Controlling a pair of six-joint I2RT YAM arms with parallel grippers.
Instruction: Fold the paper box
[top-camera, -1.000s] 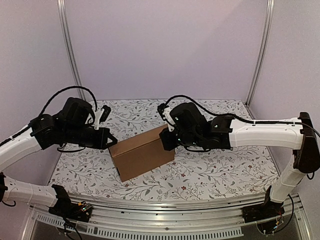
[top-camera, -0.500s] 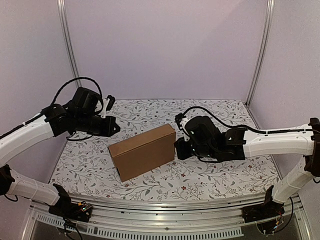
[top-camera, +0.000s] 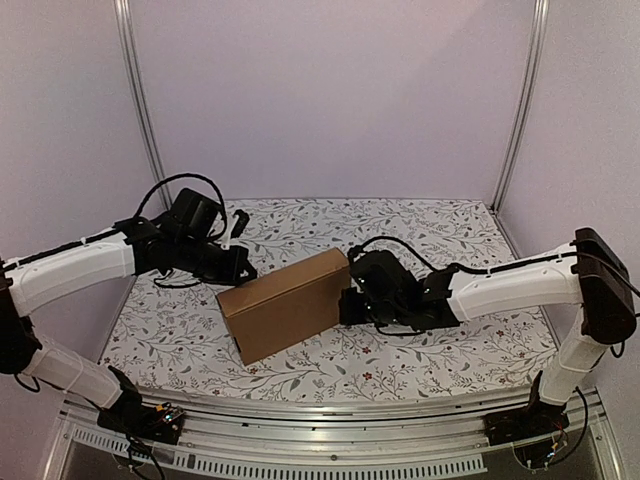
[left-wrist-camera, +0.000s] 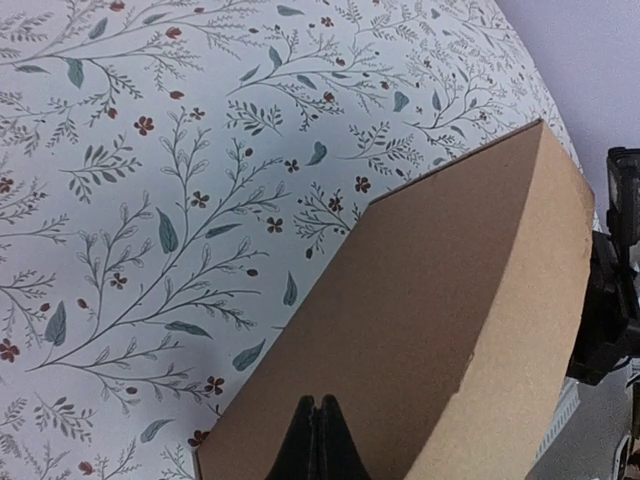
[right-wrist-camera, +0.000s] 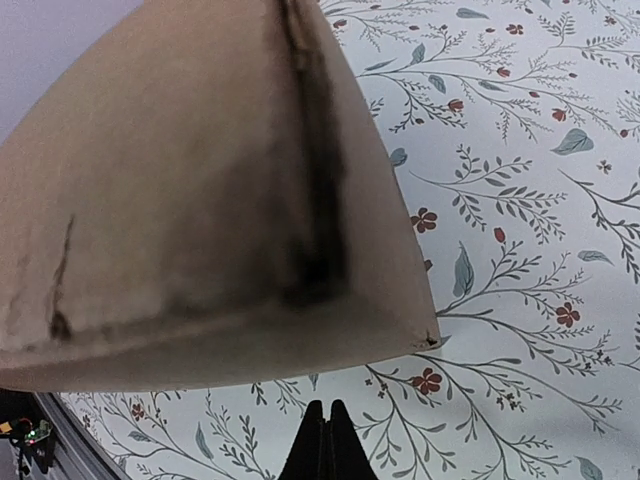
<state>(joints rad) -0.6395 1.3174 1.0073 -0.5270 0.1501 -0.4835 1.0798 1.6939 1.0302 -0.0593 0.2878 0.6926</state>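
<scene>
right gripper (top-camera: 346, 305) back at the paper box (top-camera: 285, 305) end; it and left gripper (top-camera: 243, 270) closed, empty. keep your push even.

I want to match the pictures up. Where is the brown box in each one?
Top external: paper box near the middle.
Left wrist: paper box fills the lower right.
Right wrist: paper box fills the upper left.
Shared landmark: the flowery table cover.
</scene>
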